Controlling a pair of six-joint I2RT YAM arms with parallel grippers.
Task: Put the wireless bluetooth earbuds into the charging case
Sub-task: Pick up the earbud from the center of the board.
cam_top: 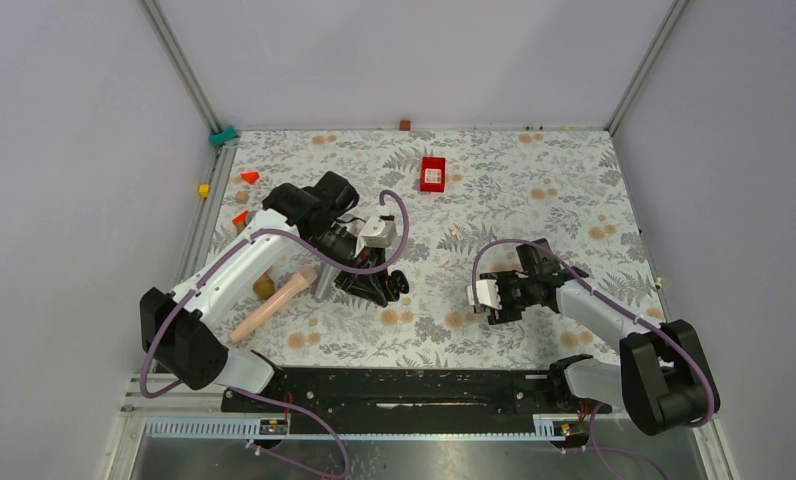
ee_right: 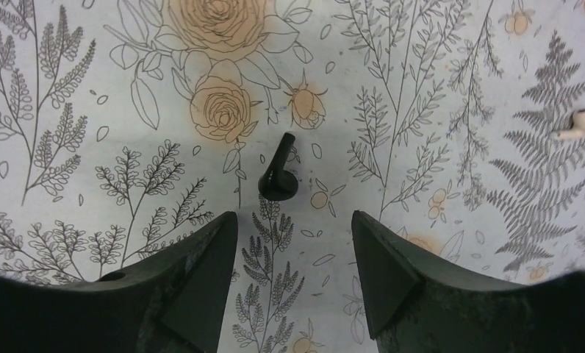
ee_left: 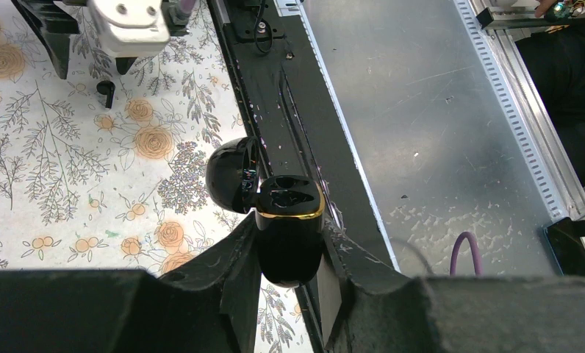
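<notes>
One black earbud (ee_right: 277, 175) lies on the flowered table (ee_right: 91, 88), just ahead of my right claw (ee_right: 293, 220). It sits near the middle of the gap, a shade left of centre in the wrist view. Its long axis runs away from the claw, with the fat head nearest the fingertips and the stem pointing outward, leaning slightly right in that view. The fingers would therefore close across the head, and I judge a short forward reach would bring it between them. The right arm is plainly the nearer one. That claw stands partly spread, holding nothing and touching nothing.

The charging case (ee_left: 286, 257) is held in my left claw (ee_left: 289, 232), which is clamped tight on its lower half, seemingly lifted off the table. Its lid (ee_left: 231, 175) is swung open to one side, and the gold-rimmed wells face toward the left wrist camera. I can't tell whether the other earbud already sits inside. From overhead, the case is well to the left of the right claw.
</notes>
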